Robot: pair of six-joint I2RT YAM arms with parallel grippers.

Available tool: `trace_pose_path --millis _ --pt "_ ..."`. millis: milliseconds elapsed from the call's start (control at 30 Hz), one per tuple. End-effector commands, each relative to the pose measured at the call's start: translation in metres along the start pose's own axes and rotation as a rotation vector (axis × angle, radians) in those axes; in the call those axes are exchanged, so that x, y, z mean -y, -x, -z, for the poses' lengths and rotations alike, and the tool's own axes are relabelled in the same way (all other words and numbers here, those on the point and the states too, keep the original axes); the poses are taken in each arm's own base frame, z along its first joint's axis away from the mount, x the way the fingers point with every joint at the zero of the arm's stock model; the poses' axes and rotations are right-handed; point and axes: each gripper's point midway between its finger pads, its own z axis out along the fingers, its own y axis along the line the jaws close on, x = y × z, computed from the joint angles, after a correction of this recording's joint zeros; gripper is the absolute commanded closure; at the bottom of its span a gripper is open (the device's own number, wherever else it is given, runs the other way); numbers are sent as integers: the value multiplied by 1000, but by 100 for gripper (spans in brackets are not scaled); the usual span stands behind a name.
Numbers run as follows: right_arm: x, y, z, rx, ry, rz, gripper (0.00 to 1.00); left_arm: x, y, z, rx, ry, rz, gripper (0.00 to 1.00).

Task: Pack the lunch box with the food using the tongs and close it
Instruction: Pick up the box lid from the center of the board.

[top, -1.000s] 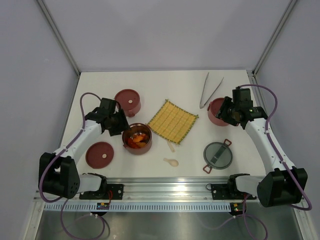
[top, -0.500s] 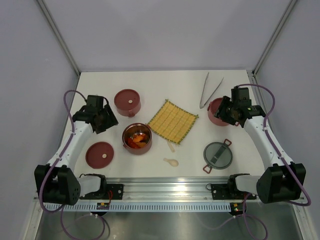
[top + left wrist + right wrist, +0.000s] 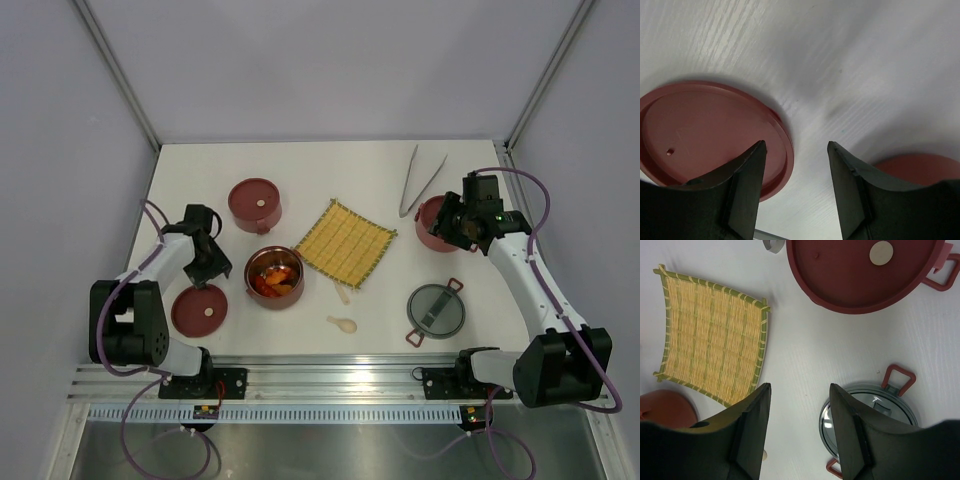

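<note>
While the left arm was folded back toward its own side of the table (image 3: 300, 165), we saw the left gripper (image 3: 207, 265) hanging low over bare tabletop, between the flat disc lid (image 3: 199, 308) on its near side and the open tier (image 3: 275, 303) just beside it toward the middle. Its wrist camera showed both fingers (image 3: 747, 185) spread apart with only white table between them, so that gripper (image 3: 796, 149) was released and carried nothing; the disc lid (image 3: 705, 127) lay under the left finger's side of that view. The food (image 3: 272, 281) sat as a heap of red-orange pieces inside the open tier, whose steel inside showed around them. We found a covered tier (image 3: 256, 204) farther back on the left. The woven mat (image 3: 346, 242) lay empty in the middle, tilted like a diamond. The tongs (image 3: 422, 180) lay untouched at the far right, their arms in a narrow V. Near their joined end stood the lidded tier (image 3: 430, 235), partly hidden by the right gripper (image 3: 452, 226) above it. From the right wrist we saw its fingers (image 3: 752, 430) parted and empty too, with the mat (image 3: 710, 340), the lidded tier (image 3: 840, 275) and the grey top lid (image 3: 875, 415) below. That top lid (image 3: 436, 309) rested at the near right, and a cream spoon (image 3: 343, 324) lay near the front edge.
</note>
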Motion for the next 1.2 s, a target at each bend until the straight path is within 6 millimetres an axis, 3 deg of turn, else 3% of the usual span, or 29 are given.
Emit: trace_pose_path --millis 0,233,433,467,500,567,633,767,833,900,933,1000,1033,1067,1167 --pt "-10 11 12 49 43 20 42 -2 2 -7 28 20 62 44" --pt "-10 9 13 44 47 16 42 -10 -10 -21 20 51 87 45" --pt "-8 10 17 55 38 17 42 0 -14 -34 2 9 99 67" --pt "-7 9 17 54 36 17 42 1 -14 -36 1 10 102 74" --pt "-7 9 18 55 34 18 42 1 -15 -36 1 7 101 86" --pt "-6 8 20 56 30 18 42 0 -11 -29 18 2 92 99" --pt "-5 8 22 62 31 15 42 3 0 -17 62 -11 81 100" --pt "-5 8 26 60 26 22 42 8 27 36 218 6 -27 100" --pt "-3 8 30 69 26 24 42 27 43 75 323 -45 -83 100" --pt "1 9 30 83 4 22 42 34 45 100 356 -70 -148 100" --pt "1 9 31 85 5 19 42 52 50 122 384 -134 -185 100" --pt "1 8 32 88 8 15 42 63 47 140 380 -163 -269 100" --pt "1 8 33 91 9 5 42 74 35 143 343 -182 -336 100" --pt "1 7 32 91 9 2 42 85 37 159 356 -216 -372 100" --pt "1 6 34 94 15 -6 41 109 16 168 310 -227 -496 100"
